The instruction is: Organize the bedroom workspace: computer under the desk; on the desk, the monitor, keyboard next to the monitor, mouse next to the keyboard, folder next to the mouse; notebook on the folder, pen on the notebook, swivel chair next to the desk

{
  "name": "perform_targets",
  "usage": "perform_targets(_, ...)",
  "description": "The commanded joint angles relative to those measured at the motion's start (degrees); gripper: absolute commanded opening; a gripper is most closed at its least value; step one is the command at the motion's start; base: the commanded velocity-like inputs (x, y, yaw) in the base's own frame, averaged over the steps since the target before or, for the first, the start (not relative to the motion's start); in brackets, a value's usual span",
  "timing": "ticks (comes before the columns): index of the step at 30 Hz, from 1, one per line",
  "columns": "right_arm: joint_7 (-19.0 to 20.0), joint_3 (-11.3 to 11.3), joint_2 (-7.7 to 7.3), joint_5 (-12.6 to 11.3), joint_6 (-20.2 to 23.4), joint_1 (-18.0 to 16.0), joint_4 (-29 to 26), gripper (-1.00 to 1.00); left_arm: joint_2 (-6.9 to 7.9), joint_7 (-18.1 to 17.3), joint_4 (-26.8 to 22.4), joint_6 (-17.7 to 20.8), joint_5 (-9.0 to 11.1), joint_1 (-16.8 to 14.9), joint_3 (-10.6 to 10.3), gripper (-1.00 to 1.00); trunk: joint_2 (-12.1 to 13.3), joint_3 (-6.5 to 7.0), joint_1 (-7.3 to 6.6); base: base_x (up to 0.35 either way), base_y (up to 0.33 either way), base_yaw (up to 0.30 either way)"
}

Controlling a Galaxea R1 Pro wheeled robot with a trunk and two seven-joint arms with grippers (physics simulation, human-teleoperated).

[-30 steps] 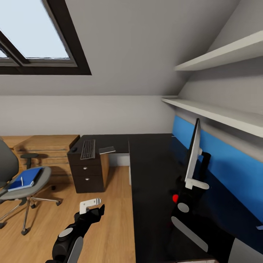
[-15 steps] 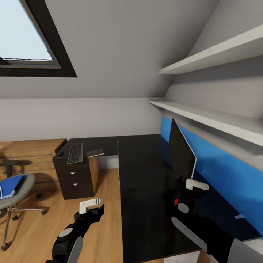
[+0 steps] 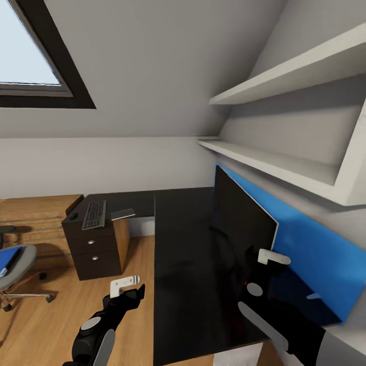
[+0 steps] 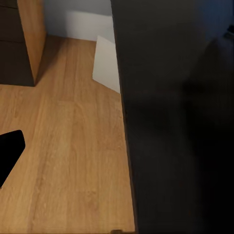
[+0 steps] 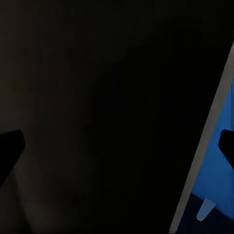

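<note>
The L-shaped black desk (image 3: 178, 244) runs away from me in the head view. The monitor (image 3: 239, 223) stands on it by the blue wall, and its dark screen (image 5: 107, 97) is close in front of my open right gripper (image 3: 269, 259). On the desk's far left wing lie the mouse (image 3: 74, 216), the keyboard (image 3: 94, 215) and the grey notebook (image 3: 123, 214). The swivel chair (image 3: 18, 262) is at the left edge, with the blue folder (image 3: 5, 258) on its seat. My left gripper (image 3: 127, 288) hangs open and empty over the floor beside the desk's edge (image 4: 175, 122). The computer and the pen are out of view.
A dark drawer unit (image 3: 94, 249) stands under the desk's left wing, with low wooden shelving (image 3: 35, 208) behind it. White wall shelves (image 3: 254, 160) jut out above the blue panel (image 3: 315, 264). A white desk leg (image 4: 107, 63) rises from the wooden floor (image 3: 61, 315).
The whole view has swung, so everything has shifted left. The chair has slid mostly past the left edge, and the monitor shows its face instead of its edge. Both arms keep their pose.
</note>
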Motion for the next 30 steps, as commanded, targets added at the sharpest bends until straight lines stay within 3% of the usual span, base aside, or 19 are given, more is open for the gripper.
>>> perform_targets(1, -0.22, 0.21, -0.06, -0.35, -0.38, -0.11, -0.05, 1.00, 0.00, 0.52, -0.08, 0.22, 0.61, -0.05, -0.05, 1.00, -0.07, -0.09, 0.01, -0.031, -0.186, -0.002)
perform_targets(13, -0.23, 0.20, -0.04, -0.35, -0.37, -0.11, -0.05, 1.00, 0.00, 0.52, -0.08, 0.27, 0.61, -0.05, -0.11, 1.00, -0.07, -0.09, 0.01, -0.004, -0.168, 0.000)
perform_targets(30, -0.11, 0.15, -0.10, -0.35, -0.37, -0.11, -0.02, 1.00, 0.00, 0.52, -0.08, 0.24, 0.61, -0.05, -0.08, 1.00, -0.07, -0.09, 0.01, 0.000, -0.021, 0.000)
